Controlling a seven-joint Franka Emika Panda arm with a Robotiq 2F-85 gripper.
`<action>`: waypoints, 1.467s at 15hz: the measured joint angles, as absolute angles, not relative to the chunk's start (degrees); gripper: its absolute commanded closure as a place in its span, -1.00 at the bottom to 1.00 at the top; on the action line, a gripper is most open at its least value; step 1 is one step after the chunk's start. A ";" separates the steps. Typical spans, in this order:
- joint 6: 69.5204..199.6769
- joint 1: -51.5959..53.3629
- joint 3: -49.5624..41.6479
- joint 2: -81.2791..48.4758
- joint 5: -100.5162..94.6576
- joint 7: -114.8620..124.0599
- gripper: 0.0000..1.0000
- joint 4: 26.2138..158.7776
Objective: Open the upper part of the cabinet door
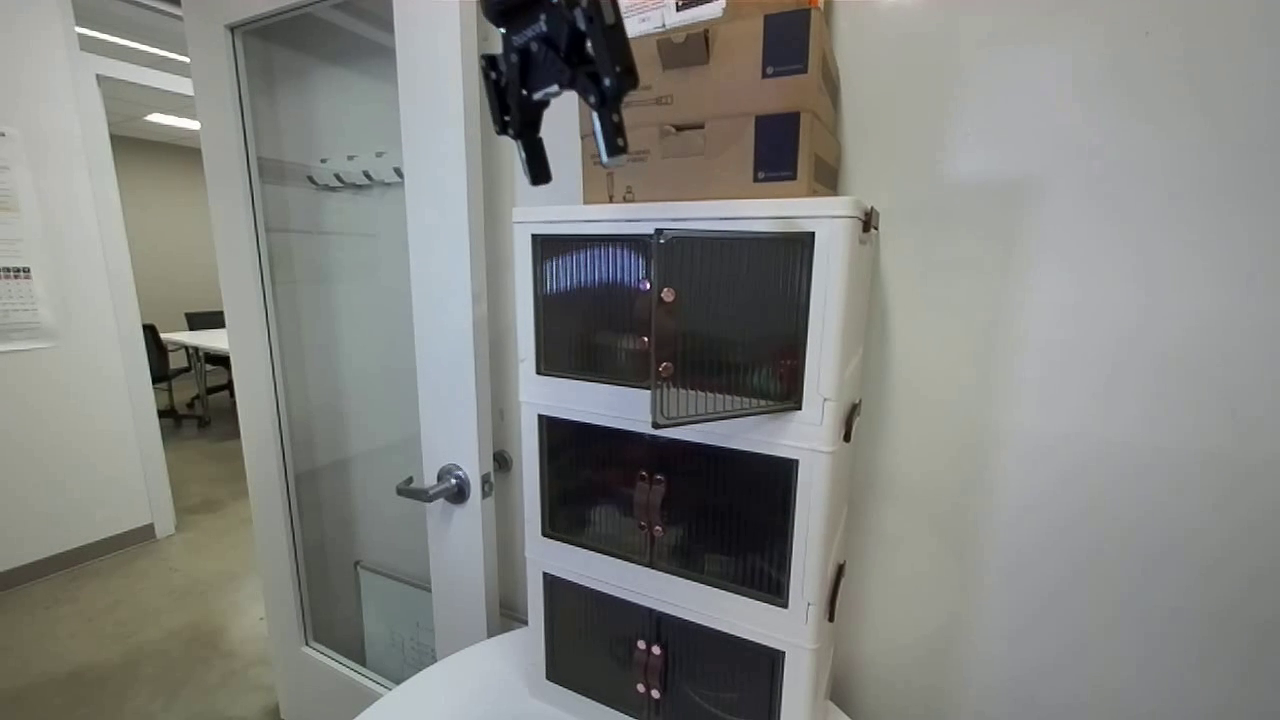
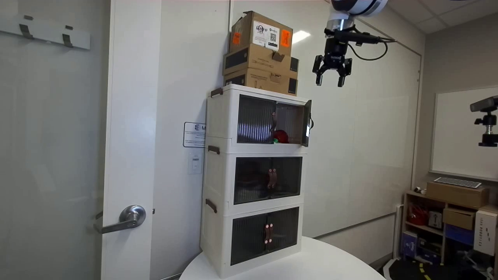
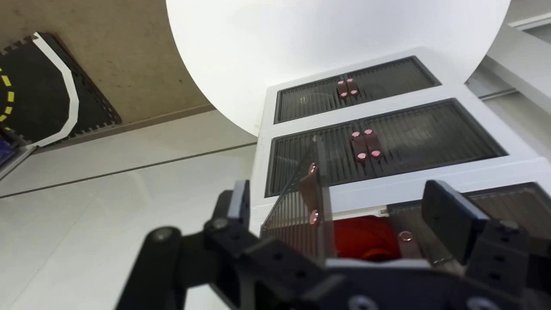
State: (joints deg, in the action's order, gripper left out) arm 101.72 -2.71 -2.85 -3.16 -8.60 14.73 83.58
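The tall white cabinet (image 1: 838,330) shows in both exterior views (image 2: 218,179) and in the wrist view (image 3: 387,184). The upper part of the cabinet door has two dark ribbed leaves. One leaf (image 1: 735,325) stands swung outward, seen nearly edge-on in an exterior view (image 2: 306,123) and below the jaws in the wrist view (image 3: 292,224). The other leaf (image 1: 592,310) is closed (image 2: 255,119). A red item (image 2: 281,136) lies inside the top compartment (image 3: 366,237). My gripper (image 1: 575,170) is open and empty, above and in front of the cabinet, apart from it (image 2: 330,84).
Stacked cardboard boxes (image 1: 705,155) stand on the cabinet top (image 2: 258,56). The cabinet stands on a round white table (image 2: 330,264). A glass door with a lever handle (image 1: 440,487) is beside it. A camera on a mount (image 2: 488,120) and a shelf (image 2: 424,229) are farther off.
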 measured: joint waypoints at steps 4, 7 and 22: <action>97.71 0.17 -0.25 -6.26 -12.10 14.20 -1.00 79.74; 96.94 2.54 0.89 -12.42 -15.61 14.01 -1.00 75.31; 97.31 12.89 -7.02 -41.90 -32.04 33.48 -1.00 44.77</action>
